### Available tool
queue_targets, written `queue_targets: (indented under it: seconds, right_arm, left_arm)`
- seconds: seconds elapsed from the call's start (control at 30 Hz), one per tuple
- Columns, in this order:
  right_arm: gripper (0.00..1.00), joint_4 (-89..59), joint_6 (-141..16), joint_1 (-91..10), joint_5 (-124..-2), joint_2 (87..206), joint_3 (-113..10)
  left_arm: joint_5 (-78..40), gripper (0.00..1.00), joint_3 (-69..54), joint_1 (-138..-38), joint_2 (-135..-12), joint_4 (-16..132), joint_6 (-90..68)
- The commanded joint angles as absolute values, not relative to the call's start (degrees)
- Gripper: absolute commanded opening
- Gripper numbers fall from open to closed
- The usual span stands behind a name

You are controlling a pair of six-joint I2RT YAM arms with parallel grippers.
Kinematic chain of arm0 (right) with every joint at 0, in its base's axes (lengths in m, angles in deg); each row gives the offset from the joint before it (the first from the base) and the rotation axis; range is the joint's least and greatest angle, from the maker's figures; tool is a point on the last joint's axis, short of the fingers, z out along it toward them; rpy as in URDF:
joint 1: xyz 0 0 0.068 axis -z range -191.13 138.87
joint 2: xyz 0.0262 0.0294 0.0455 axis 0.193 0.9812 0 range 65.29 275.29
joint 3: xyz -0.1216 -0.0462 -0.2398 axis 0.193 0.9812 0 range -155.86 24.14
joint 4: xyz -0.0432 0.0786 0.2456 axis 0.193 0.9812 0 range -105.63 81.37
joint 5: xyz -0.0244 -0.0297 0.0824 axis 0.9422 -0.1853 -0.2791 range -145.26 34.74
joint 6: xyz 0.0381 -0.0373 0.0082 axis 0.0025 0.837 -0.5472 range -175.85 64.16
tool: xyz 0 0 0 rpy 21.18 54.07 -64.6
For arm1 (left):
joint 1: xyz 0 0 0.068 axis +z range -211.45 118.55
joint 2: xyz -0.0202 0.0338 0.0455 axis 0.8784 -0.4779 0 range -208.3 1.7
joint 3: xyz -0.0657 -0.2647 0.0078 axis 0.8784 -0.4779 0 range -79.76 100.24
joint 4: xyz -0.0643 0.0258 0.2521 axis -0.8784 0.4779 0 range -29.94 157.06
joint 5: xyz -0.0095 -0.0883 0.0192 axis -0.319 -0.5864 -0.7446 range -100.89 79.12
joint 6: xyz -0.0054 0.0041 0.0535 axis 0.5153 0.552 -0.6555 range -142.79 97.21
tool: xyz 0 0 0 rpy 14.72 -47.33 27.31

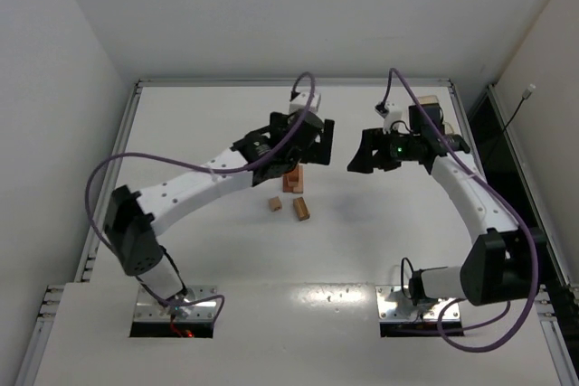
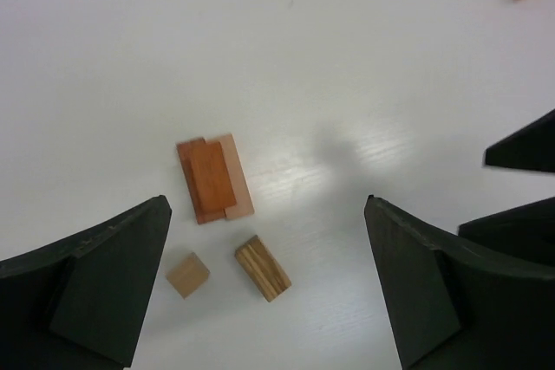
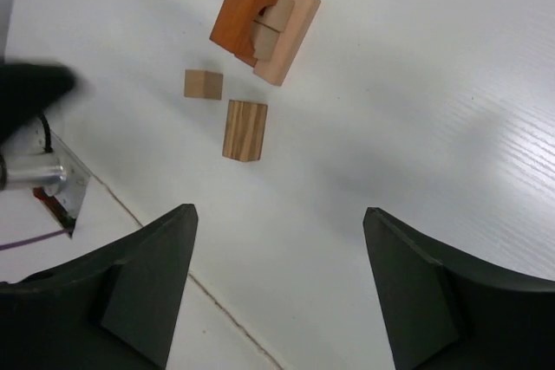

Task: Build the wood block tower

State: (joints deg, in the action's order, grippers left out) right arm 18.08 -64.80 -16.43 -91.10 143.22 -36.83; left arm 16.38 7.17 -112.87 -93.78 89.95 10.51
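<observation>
Left end effector spread, pointing down over tower, right end effector spread

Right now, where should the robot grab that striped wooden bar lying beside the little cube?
Probably from straight above, closing on the two long sides of the striped bar at mid-length. It lies flat, so those parallel faces sit close together. The cube lies apart on one side, so watch that side.
</observation>
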Motion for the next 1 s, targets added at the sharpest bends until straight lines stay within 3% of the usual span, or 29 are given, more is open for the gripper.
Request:
queue_targets:
  seconds: [0.0,0.07,0.33,0.43,0.83,0.9,0.97]
  right_arm:
    - [0.71,15.75,-62.88,-18.41,-88.49,139.65,-34.84]
    - [0.65,15.13,-62.88,-20.17,-86.57,140.86,-35.53]
    - [0.14,20.13,-64.46,-26.5,-76.55,158.96,-49.75]
    - [0.07,20.76,-65.68,-29.04,-73.73,165.97,-53.89]
    - [0.05,24.62,-67.36,-35.38,-70.91,182.17,-66.21]
    - [0.06,24.62,-67.36,-35.99,-70.2,183.58,-68.05]
    - [0.08,24.62,-67.89,-36.52,-70.2,185.43,-69.8]
  left_arm:
    - [25.48,0.93,7.17,-111.12,-87.43,88.36,6.22]
    - [25.5,0.87,4.89,-106.57,-84.97,88.36,5.34]
    - [17.25,0.86,-0.12,-86.6,-80.67,92.05,0.86]
    - [13.74,0.9,-3.64,-82.38,-77.24,90.65,-1.16]
    - [5.47,0.93,-7.95,-74.37,-74.15,90.65,-1.7]
    - [4.77,1.0,-7.95,-73.76,-74.15,90.65,-1.7]
    - [2.92,1.0,-7.95,-73.23,-74.68,90.65,-1.7]
